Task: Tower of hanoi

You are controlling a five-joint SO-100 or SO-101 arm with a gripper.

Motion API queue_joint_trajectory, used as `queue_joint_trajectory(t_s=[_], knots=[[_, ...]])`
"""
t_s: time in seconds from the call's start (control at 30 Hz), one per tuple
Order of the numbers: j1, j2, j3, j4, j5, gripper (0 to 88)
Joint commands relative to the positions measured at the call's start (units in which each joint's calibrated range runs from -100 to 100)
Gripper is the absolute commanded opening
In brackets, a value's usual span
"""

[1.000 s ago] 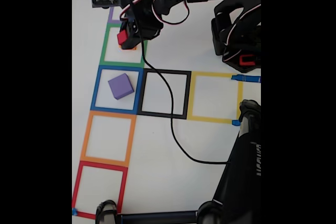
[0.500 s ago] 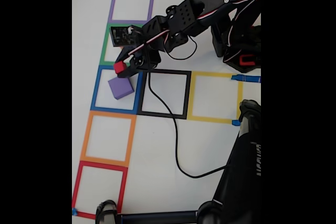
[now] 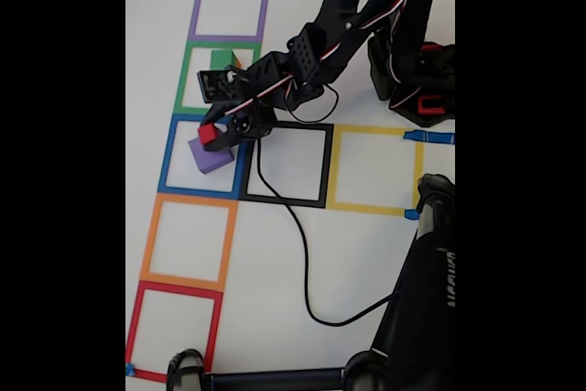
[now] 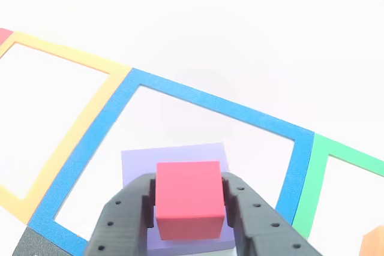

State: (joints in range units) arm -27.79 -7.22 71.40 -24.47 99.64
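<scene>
In the fixed view my gripper [image 3: 211, 135] is shut on the small red cube [image 3: 208, 134], right over the purple cube [image 3: 211, 159] inside the blue tape square [image 3: 168, 155]. The other view shows the red cube [image 4: 189, 199] held between both black fingers [image 4: 129, 214], low over the purple cube's top [image 4: 174, 153]; whether they touch is unclear. A green cube [image 3: 222, 59] sits in the green tape square [image 3: 186, 75] with an orange edge [image 3: 237, 61] beside it. An orange corner [image 4: 375, 241] shows in the other view's bottom right.
Tape squares lie in a sideways T: purple [image 3: 195, 8], green, blue, orange [image 3: 149, 240], red [image 3: 134, 322] in a column, with black and yellow going right from blue. A black cable [image 3: 305, 263] trails across the white table. The arm base [image 3: 417, 80] is at upper right, and a black stand [image 3: 421, 299] at lower right.
The gripper carried the red cube from the green square down the view into the blue square, ending just above the purple cube. The arm swung with it.
</scene>
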Motion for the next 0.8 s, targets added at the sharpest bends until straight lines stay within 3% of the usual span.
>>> queue_joint_trajectory(t_s=[0.0,0.47,0.77], knots=[[-0.97,2.58,-2.68,-4.36,0.36,4.3],[-0.97,8.15,-5.95,-7.52,0.36,5.9],[0.28,9.44,-5.95,-8.89,0.36,20.1]])
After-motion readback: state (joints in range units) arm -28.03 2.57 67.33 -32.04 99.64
